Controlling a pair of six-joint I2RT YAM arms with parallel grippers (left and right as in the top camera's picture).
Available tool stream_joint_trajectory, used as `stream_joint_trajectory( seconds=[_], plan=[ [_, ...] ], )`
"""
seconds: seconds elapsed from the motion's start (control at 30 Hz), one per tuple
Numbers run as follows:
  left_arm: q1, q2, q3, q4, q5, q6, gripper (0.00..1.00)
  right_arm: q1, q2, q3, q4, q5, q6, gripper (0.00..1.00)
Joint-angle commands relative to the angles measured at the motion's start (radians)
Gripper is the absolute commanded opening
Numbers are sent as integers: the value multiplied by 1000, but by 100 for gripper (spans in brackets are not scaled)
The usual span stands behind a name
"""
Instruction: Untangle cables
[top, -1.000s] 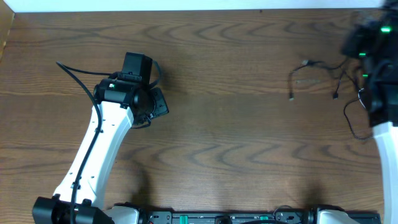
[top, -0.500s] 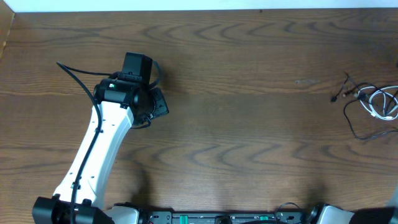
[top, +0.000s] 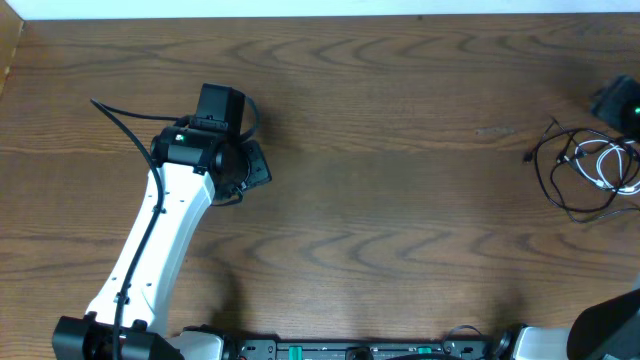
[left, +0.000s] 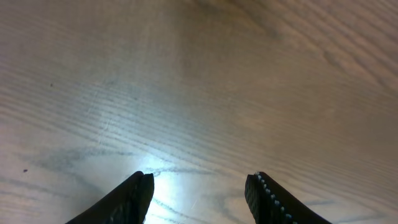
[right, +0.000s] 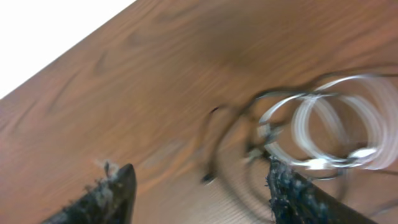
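left claw (left: 199, 180): spread, empty | right claw (right: 200, 168): spread, empty, cables (right: 323, 124) beyond

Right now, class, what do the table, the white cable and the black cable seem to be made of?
Table: wood or wood-look laminate, brown, semi-gloss; grain lines and glare show.
White cable: probably smooth plastic sheath; it lies in round coils.
Black cable: likely plastic or rubber coating, dull; thin, loosely looped.
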Motion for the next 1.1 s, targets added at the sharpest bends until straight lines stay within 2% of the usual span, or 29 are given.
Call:
stream_joint_trajectory(
  seconds=[0.0, 0.2, 0.33, 0.43, 0.47, 0.53, 0.6, 0.83, 0.97, 1.07],
  plan=[
    [1, -6, 22, 35, 45, -3, 52, 48, 19, 14, -43, -255, -59, 68],
    [-66, -6, 22, 163, 158, 153, 52, 194, 59, 14, -128, -325, -205, 76],
    [-144, -5, 22, 183, 153, 324, 52, 329, 94, 14, -175, -286, -342, 81],
    [-186, -5, 22, 157, 58, 401, 52, 418, 129, 14, -210, -168, -354, 88],
    [-191, -5, 22, 145, 16, 401, 53, 439, 138, 14, -221, -129, -354, 99],
    [-193, -5, 22, 93, -84, 379, 58, 494, 163, 14, -265, -17, -345, 99],
    [-189, -5, 22, 47, -122, 342, 59, 519, 175, 14, -296, 21, -318, 99],
    [-150, -5, 22, -142, -127, 183, 59, 541, 183, 14, -443, 26, -137, 99],
    [-145, -6, 22, -227, -122, 179, 59, 541, 172, 6, -524, 27, -122, 99],
    [-145, -21, 15, -260, -119, 179, 59, 544, 114, -46, -510, 27, -122, 99]
  ],
)
